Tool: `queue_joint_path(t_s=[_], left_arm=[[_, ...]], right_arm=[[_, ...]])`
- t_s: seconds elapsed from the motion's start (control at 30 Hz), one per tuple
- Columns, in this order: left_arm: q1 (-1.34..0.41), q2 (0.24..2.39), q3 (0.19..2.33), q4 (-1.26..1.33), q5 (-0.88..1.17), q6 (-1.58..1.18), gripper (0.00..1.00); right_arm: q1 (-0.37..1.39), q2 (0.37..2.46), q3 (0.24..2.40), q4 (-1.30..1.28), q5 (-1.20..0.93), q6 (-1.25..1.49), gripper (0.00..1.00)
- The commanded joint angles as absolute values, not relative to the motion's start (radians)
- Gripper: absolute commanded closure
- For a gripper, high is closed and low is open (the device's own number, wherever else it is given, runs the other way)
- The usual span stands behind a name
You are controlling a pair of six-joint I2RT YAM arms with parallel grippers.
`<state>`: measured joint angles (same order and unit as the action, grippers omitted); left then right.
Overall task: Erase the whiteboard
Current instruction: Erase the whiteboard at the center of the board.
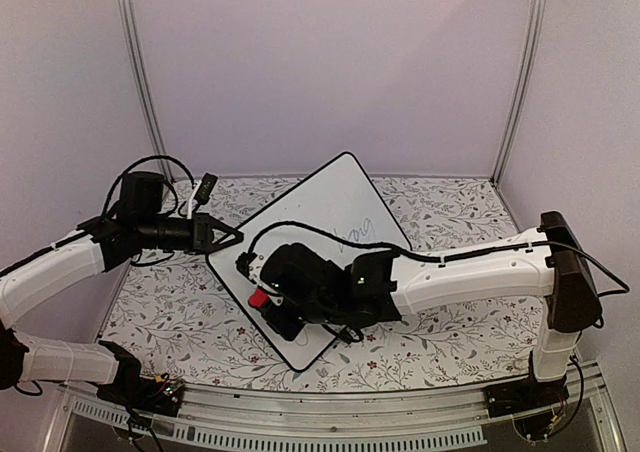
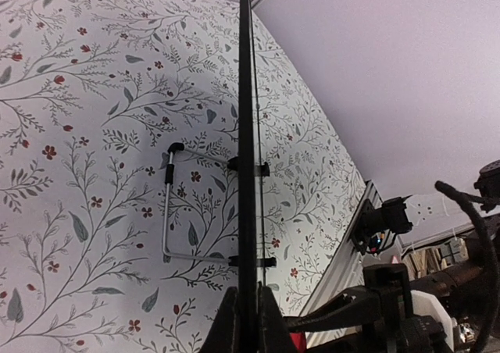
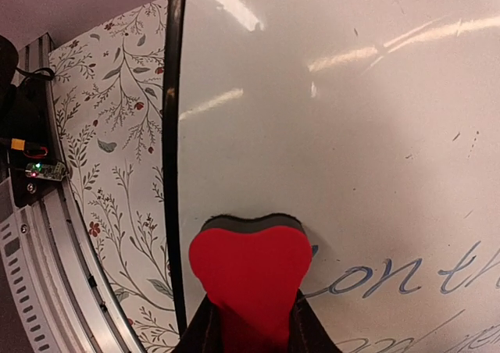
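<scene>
The whiteboard is held up, turned like a diamond, above the flowered table, with grey-blue handwriting near its middle. My left gripper is shut on the board's left edge. In the left wrist view that edge runs straight up as a thin black line from between the left gripper fingers. My right gripper is shut on a red eraser and hides the board's lower part. In the right wrist view the eraser presses its dark felt on the whiteboard near its black frame, just left of the handwriting; the right gripper shows at the bottom.
A flowered cloth covers the table. A metal rail runs along the near edge. Upright frame posts stand at the back corners before plain walls. A wire stand shows under the board. A black cable loops over the right arm.
</scene>
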<state>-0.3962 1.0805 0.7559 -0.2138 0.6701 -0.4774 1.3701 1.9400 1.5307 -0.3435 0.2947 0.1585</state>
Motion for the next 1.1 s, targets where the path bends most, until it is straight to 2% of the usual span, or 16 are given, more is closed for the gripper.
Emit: queue_joint_path(t_s=[0.0,0.7,1.07], left_arm=[[-0.382,1.086,0.742,-0.187,0.661,-0.445,1.00],[-0.376,1.094,0.738,-0.180,0.667,-0.448,1.00],[-0.375,1.097,0.735,-0.173,0.680,-0.449,1.00]], right_arm=[[1.377,1.975,1.525,-0.363,0.289,0.175,1.00],[1.393,1.964,1.438,-0.381,0.331,0.229,1.00],[1.390,1.997,1.574,-0.389,0.416,0.166,1.00]])
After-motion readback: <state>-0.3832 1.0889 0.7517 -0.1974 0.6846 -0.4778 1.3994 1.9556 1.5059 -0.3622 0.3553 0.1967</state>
